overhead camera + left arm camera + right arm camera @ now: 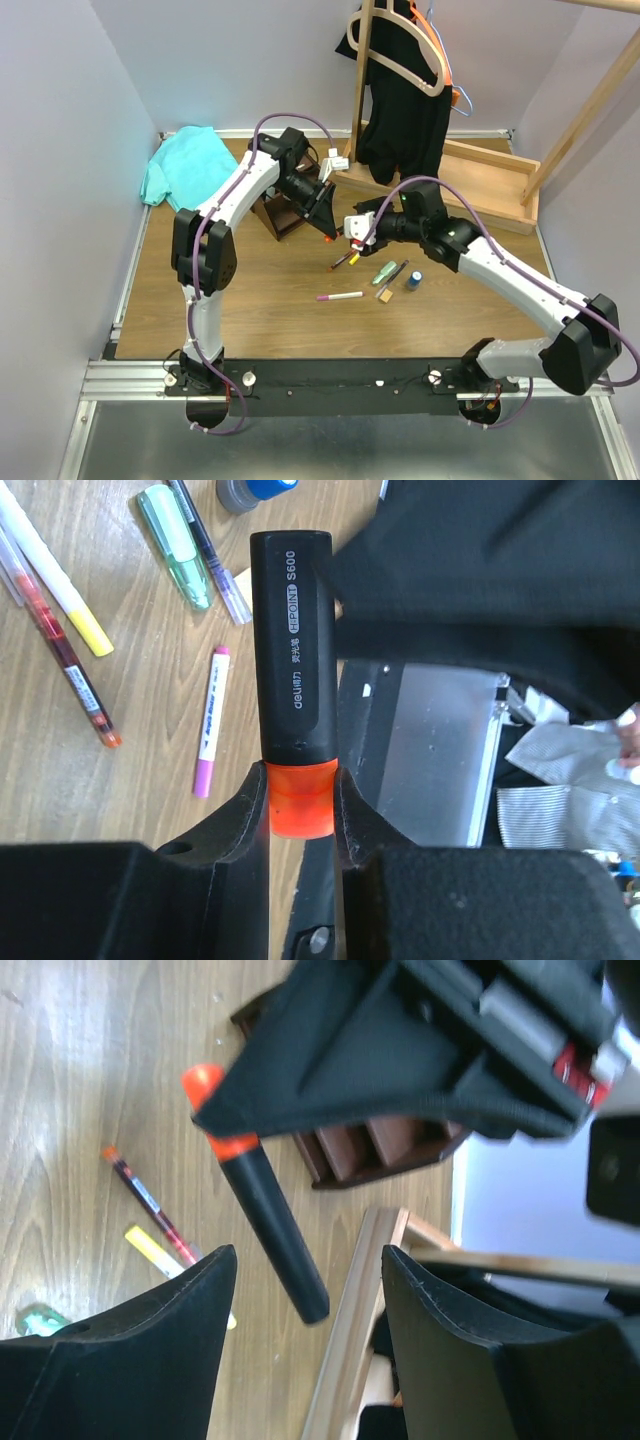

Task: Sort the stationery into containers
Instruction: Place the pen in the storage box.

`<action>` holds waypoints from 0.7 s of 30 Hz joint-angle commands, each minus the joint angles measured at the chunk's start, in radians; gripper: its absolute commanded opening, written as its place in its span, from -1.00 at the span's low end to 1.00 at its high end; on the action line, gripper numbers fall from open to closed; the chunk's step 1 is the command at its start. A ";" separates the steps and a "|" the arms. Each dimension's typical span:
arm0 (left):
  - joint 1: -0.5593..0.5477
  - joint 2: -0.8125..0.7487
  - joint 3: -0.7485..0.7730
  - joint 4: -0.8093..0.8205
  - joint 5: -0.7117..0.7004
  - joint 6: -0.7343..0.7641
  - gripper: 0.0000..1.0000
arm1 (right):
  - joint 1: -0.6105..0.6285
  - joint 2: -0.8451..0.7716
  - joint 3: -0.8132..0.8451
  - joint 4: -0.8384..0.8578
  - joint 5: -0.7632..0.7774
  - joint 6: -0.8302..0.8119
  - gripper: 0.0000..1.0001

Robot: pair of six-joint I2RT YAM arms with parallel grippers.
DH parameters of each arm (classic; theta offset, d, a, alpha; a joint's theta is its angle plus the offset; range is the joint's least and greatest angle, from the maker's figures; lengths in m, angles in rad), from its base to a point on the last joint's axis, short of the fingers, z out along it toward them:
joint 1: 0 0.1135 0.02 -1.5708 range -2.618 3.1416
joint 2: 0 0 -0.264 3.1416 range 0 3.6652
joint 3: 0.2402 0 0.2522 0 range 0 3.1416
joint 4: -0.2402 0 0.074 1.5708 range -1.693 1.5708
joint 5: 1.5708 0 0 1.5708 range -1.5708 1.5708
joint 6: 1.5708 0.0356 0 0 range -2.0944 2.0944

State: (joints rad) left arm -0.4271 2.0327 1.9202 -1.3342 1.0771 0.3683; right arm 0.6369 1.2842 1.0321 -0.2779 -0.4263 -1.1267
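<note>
The left gripper [300, 802] is closed on the orange marker [292, 650]. Its two fingers [240, 815] pinch the orange end, and the black body sticks out past the fingertips. The marker is held in the air above the table [250, 320], just beside the dark brown organizer [280, 218] and close in front of the right gripper [307, 1252]. That gripper is wide open and holds nothing. In the right wrist view the black end of the marker lies between its two fingers [195, 1340] with a gap on each side, though whether it is level with them cannot be told. The rest lies loose on the table, well apart from the organizer: a pink marker [210, 725] alone, a yellow marker [60, 585] next to a red pen [70, 665], and a green marker [175, 545] beside a dark pen [210, 555], with a tan block [383, 293] and a blue cylinder [413, 279] near them.
</note>
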 commanded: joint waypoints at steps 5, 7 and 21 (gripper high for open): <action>0.030 -0.008 0.019 0.017 0.081 -0.101 -1.00 | 0.070 0.061 0.101 -0.101 0.015 -0.077 0.22; 0.033 -0.002 0.033 0.020 0.098 -0.106 -1.00 | 0.081 0.076 0.117 -0.122 0.021 -0.085 0.13; 0.037 0.008 0.030 0.032 0.144 -0.112 -1.00 | 0.167 0.184 0.229 -0.216 0.126 -0.073 -0.44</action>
State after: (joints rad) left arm -0.3901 2.0331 1.9240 -1.3094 1.1564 0.2676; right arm 0.7780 1.4517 1.2278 -0.4366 -0.3389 -1.2064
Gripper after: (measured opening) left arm 0.275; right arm 0.332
